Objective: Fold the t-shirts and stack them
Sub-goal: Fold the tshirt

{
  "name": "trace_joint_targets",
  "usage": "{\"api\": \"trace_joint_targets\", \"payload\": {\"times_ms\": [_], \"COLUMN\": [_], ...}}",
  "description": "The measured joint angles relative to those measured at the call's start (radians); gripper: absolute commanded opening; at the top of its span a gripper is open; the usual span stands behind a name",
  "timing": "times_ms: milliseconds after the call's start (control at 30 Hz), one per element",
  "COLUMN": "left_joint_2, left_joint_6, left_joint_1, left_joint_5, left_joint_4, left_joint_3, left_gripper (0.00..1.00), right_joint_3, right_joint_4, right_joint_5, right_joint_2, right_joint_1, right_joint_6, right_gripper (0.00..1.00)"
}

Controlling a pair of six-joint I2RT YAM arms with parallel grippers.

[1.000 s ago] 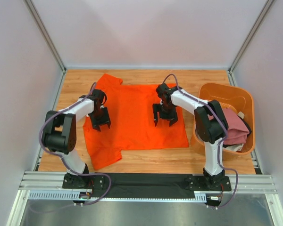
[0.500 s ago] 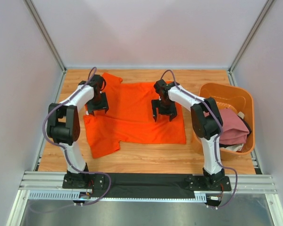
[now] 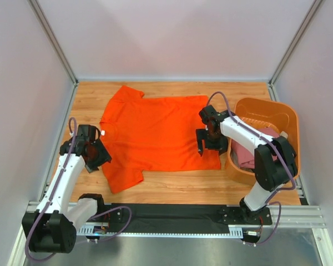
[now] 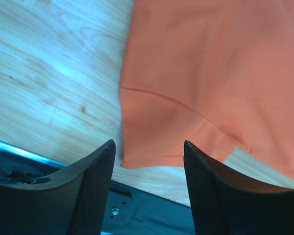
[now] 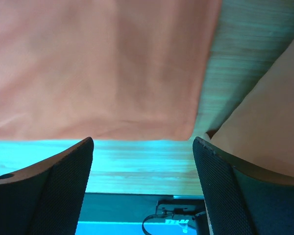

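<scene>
1. Both arms have swung outward since the earlier view. The left hand (image 3: 92, 154) has moved off the cloth to the near sleeve, and the right hand (image 3: 210, 145) has moved to the hem corner beside the orange tub (image 3: 266, 101).
2. Spreading looks finished, but no fold is made and nothing is stacked. By my judgement most of the task remains.
3. The pink t-shirt (image 3: 245, 157) sits bunched in the tub, untouched.
4. The orange t-shirt (image 3: 155, 133) lies flat in the middle of the worktop (image 3: 172, 185). Its neck is to the left, its hem to the right, and both short sleeves are splayed. It shows only faint creases.
5. Each hand is spread and empty. The left is above the sleeve edge and the right above the near hem corner.
</scene>
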Motion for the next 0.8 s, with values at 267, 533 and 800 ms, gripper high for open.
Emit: {"api": "trace_joint_targets", "payload": {"times_ms": [267,533,800], "left_joint_2": [-0.003,0.032,0.087], "left_joint_6": [-0.112,-0.228,-0.256], "left_joint_1": [0.071,0.135,0.153], "left_joint_5": [0.013,0.096,0.108], "left_joint_4": [-0.029,0.006,0.058], "left_joint_3": [0.044,-0.149,-0.167], "left_gripper": [0.65,0.55,0.52], "right_joint_3": [-0.125,-0.158,-0.230], "right_joint_4": [0.011,0.035,0.079], "right_joint_5": [0.066,-0.020,-0.083], "right_joint_2": [-0.112,-0.204,-0.160], "right_joint_1": [-0.168,-0.103,-0.052], "right_joint_6": [0.054,0.041,0.028], "right_gripper": [0.81,0.72,0.54]}}
